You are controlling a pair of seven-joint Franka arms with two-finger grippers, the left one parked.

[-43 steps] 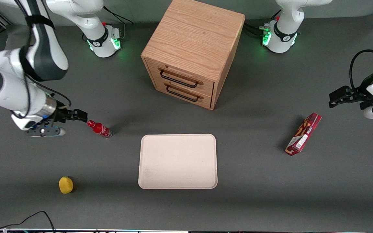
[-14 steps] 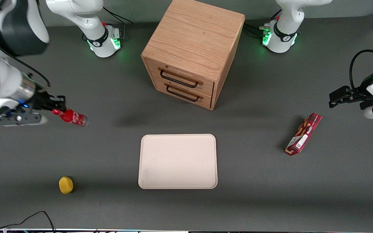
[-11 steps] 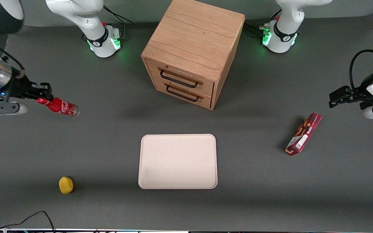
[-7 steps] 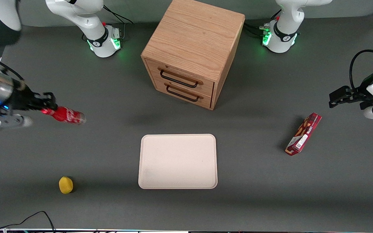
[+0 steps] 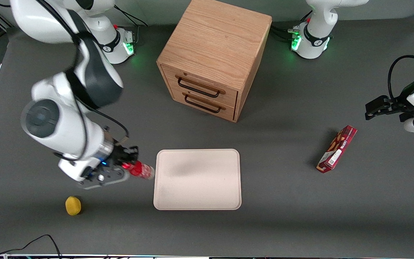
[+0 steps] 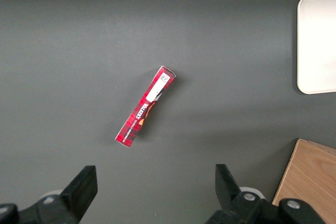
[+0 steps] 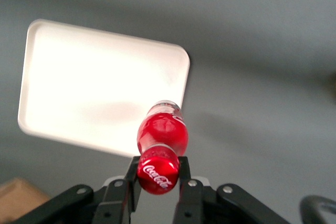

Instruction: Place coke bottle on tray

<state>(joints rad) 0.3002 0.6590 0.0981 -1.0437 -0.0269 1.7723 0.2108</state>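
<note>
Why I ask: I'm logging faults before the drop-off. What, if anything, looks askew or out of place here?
Nothing looks damaged or spilled. The gripper holds the coke bottle by its neck, in the air beside the tray rim. The red snack box lies toward the parked arm's end.

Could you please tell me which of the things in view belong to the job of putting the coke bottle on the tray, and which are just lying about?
Part of the job:
- coke bottle, held by its cap end in the claw, in the air beside the tray's edge
- tray, nothing on it

Lying about:
- wooden drawer cabinet
- red snack box, toward the parked arm's end
- yellow ball
</note>
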